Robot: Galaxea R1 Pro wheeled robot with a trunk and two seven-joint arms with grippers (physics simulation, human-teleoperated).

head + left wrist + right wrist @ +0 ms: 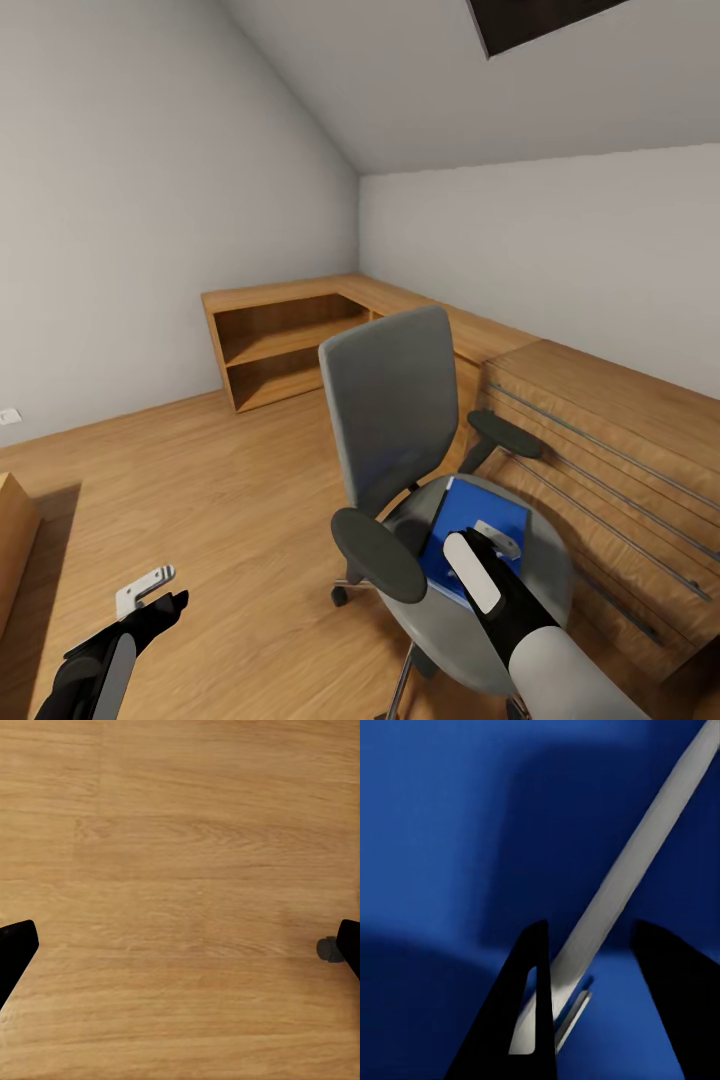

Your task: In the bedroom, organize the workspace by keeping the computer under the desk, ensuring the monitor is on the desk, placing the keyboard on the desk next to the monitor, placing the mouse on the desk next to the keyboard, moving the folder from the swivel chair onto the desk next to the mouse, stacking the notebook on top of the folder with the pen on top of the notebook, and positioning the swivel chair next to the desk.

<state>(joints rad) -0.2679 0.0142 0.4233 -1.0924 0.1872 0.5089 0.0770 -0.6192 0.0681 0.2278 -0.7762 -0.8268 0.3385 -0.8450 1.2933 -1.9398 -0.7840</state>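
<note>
The grey swivel chair [395, 400] stands in front of me with its back turned away and its black armrests out to both sides. A bright blue folder [465, 515] lies flat on its seat. My right gripper [492, 540] hangs low over the folder. In the right wrist view the folder [435, 832] is very close, and the right gripper [589, 937] is open, with a pale grey edge strip [637, 855] running between its fingers. My left gripper [160, 592] is open over bare floor, left of the chair. The desk, computer, monitor, keyboard, mouse, notebook and pen are out of view.
A light wooden drawer chest [610, 470] stands close behind the chair on the right. A low wooden shelf unit [280, 350] runs along the back walls. Another wooden piece [10, 540] is at the left edge. Wooden floor [230, 480] lies open to the left.
</note>
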